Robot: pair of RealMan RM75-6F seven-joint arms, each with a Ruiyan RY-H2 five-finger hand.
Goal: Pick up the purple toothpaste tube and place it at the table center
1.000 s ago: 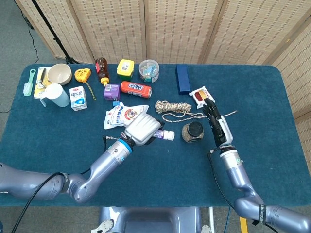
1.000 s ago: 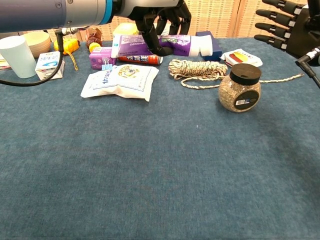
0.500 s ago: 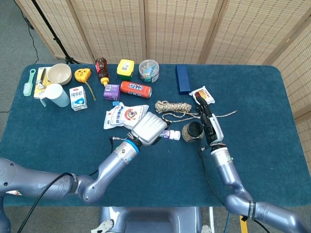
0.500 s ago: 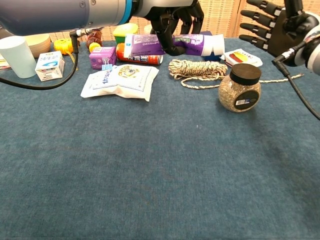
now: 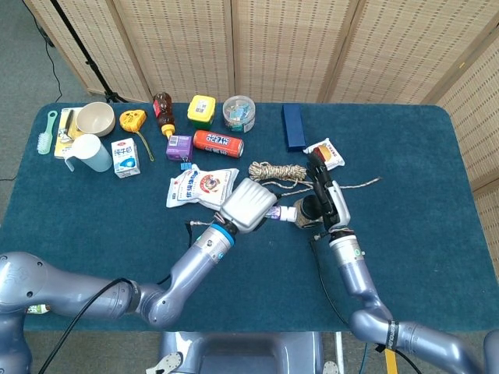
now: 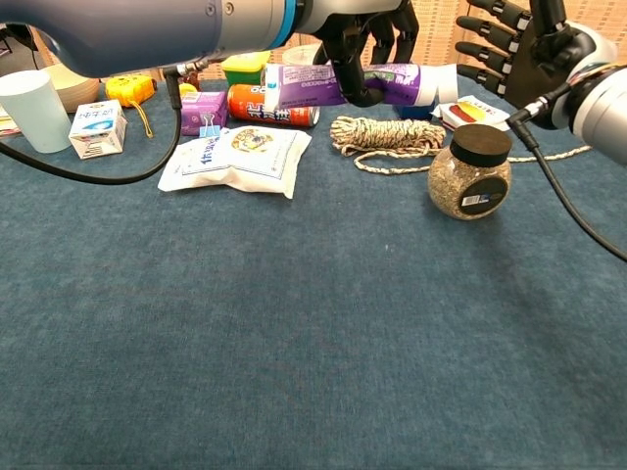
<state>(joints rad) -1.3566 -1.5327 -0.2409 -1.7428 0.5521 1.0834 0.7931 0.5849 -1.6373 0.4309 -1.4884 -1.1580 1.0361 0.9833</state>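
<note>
My left hand [image 5: 248, 205] [image 6: 368, 39] grips the purple toothpaste tube [image 6: 313, 85] around its middle and holds it level above the table. Its white cap [image 5: 288, 213] [image 6: 447, 83] points toward my right hand. In the head view most of the tube is hidden under the left hand. My right hand [image 5: 324, 199] [image 6: 511, 47] hovers with fingers spread, its fingertips close to the cap end, holding nothing.
Beyond the tube lie a coil of rope [image 6: 385, 137] and a white snack pouch [image 6: 238, 156], with a dark-lidded jar by the tube's cap. A red can [image 6: 271, 105], purple box [image 5: 178, 147], blue box [image 5: 293, 126], milk carton [image 5: 125, 157] and cup [image 5: 92, 153] stand further back and left.
My left hand has carried the tube to the right, in front of the rope. My right hand has moved left toward the tube's cap, fingers still spread.
</note>
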